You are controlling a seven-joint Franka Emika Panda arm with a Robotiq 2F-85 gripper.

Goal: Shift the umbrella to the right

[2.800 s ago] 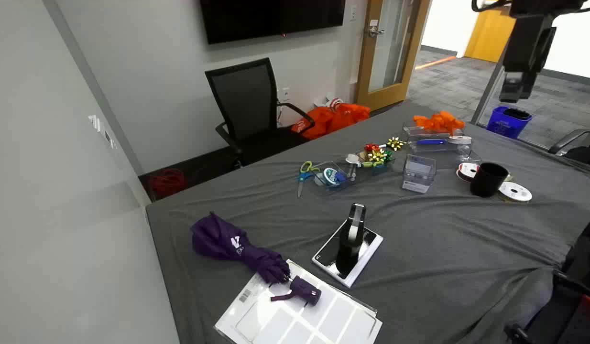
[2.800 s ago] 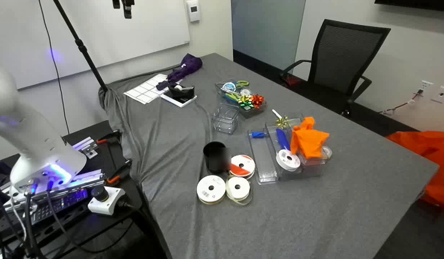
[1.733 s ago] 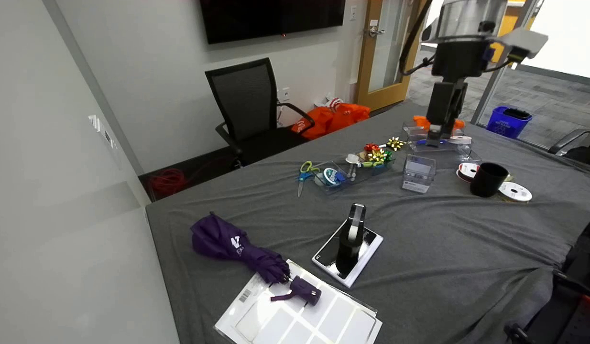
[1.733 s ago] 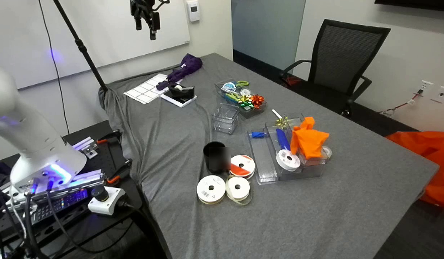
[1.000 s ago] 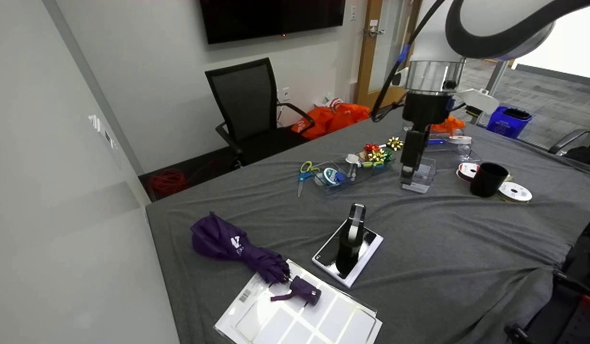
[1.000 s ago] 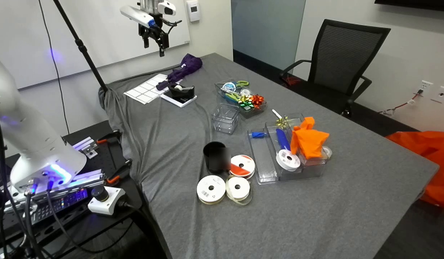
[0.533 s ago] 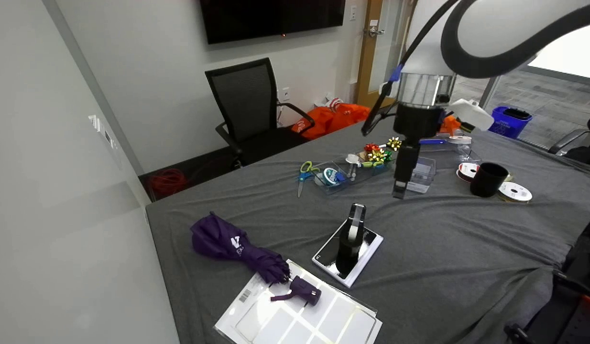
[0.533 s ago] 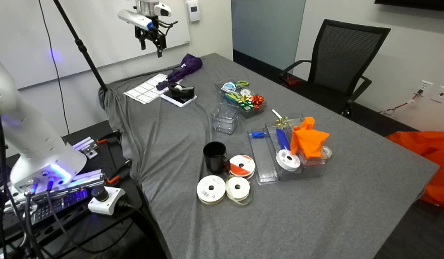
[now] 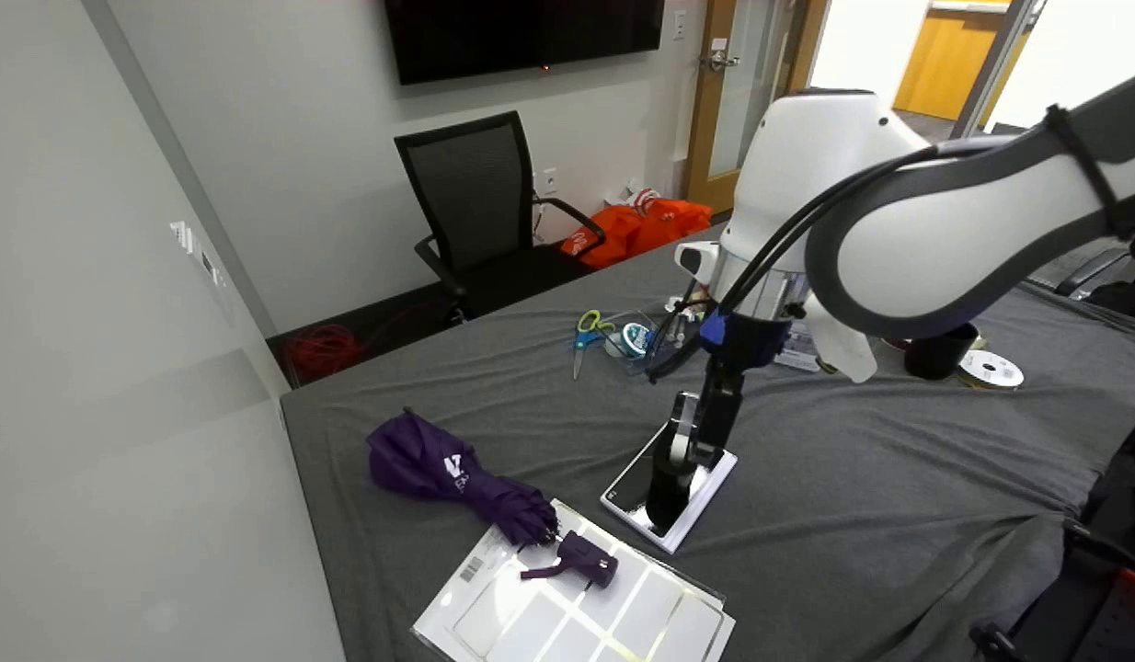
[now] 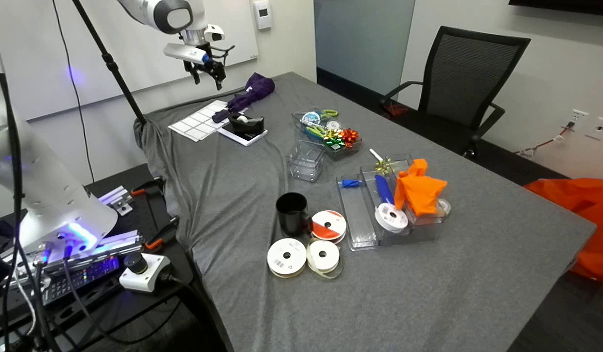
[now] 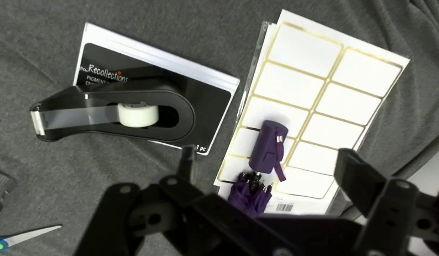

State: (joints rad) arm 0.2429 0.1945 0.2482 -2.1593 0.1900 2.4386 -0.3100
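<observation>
The folded purple umbrella lies on the grey table near the white wall in both exterior views point(image 9: 429, 464) point(image 10: 252, 93). Its handle rests on white label sheets point(image 9: 521, 625). In the wrist view the purple umbrella handle and strap point(image 11: 267, 147) show between the fingers, and the gripper body hides most of the canopy. My gripper point(image 11: 268, 153) is open and empty, its fingers wide apart. It hangs above the table and touches nothing visible. In an exterior view the gripper point(image 9: 708, 452) overlaps the tape dispenser; in an exterior view the gripper point(image 10: 207, 84) shows against the whiteboard.
A black tape dispenser point(image 11: 169, 131) stands on a black-and-white box point(image 11: 212, 113) beside the label sheets. Scissors point(image 9: 581, 342), clear trays point(image 10: 306, 161), a black mug point(image 10: 292, 215) and ribbon spools point(image 10: 287, 256) lie farther off. The wall point(image 9: 163, 414) borders the table by the umbrella.
The arm has come into view, moved across the table toward the tape dispenser and umbrella, and lowered. The gripper stays open. The umbrella and other objects have not moved.
</observation>
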